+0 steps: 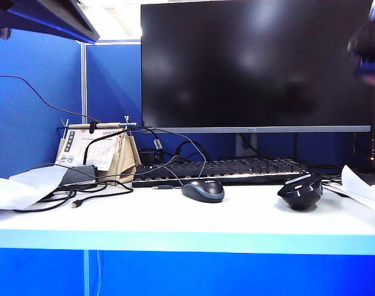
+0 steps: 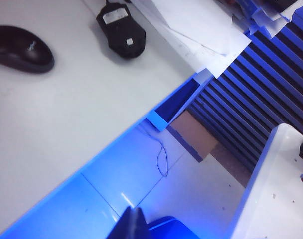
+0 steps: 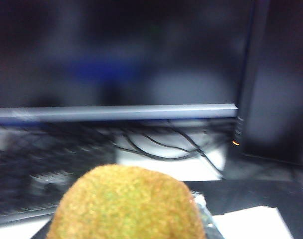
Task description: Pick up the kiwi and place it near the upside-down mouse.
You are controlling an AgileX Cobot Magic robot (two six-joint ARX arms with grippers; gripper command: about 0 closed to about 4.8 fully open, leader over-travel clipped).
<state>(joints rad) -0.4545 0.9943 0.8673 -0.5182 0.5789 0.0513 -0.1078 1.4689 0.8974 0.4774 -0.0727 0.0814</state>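
The kiwi (image 3: 126,204), fuzzy and tan-brown, fills the near part of the right wrist view. My right gripper (image 1: 367,46) is shut on it, with one silvery finger (image 3: 207,219) showing at its side. In the exterior view that gripper is a blur high at the right, in front of the monitor. The upside-down mouse (image 1: 300,191), glossy black with pale strips, lies on the white desk at the right, well below the gripper. In the left wrist view the upside-down mouse (image 2: 120,31) lies far off. My left gripper (image 2: 133,219) is shut and empty, hanging off the desk's front edge over the floor.
A smooth dark-grey mouse (image 1: 203,190) with a cable sits mid-desk. Behind it lie a black keyboard (image 1: 221,170) and a large monitor (image 1: 255,65). White papers (image 1: 363,185) lie at the right edge. Cables (image 1: 64,197) and a stand with brown bags (image 1: 98,151) are at the left.
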